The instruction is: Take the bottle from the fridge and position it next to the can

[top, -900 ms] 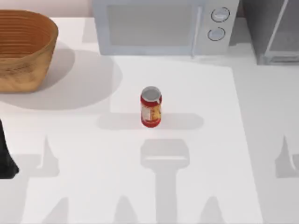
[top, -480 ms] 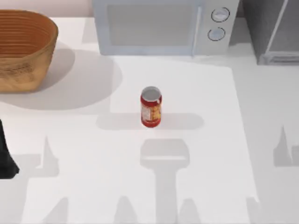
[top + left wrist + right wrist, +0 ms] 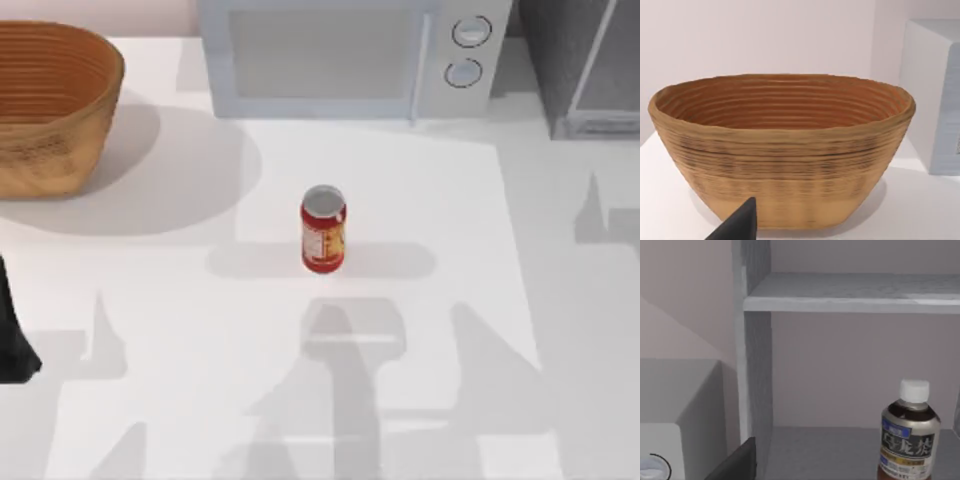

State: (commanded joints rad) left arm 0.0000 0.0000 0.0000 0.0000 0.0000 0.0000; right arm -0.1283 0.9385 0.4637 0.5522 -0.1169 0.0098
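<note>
The bottle (image 3: 909,437), dark liquid under a white cap with a grey-blue label, stands upright on the fridge's lower floor, below a grey shelf (image 3: 850,295). A dark part of my right gripper (image 3: 737,462) shows in front of the fridge's side wall, apart from the bottle. In the top view the fridge (image 3: 585,70) stands at the back right. The red can (image 3: 323,230) stands upright mid-table. My left arm (image 3: 12,340) is parked at the left edge, and a dark part of its gripper (image 3: 740,225) faces the basket.
A woven basket (image 3: 50,110) sits at the back left. The white microwave (image 3: 340,55) with two round knobs stands at the back centre, just left of the fridge. Arm shadows fall across the table in front of and right of the can.
The right arm's shadow has moved from the table's right front toward the fridge at the back. The can and my left arm have not moved.
</note>
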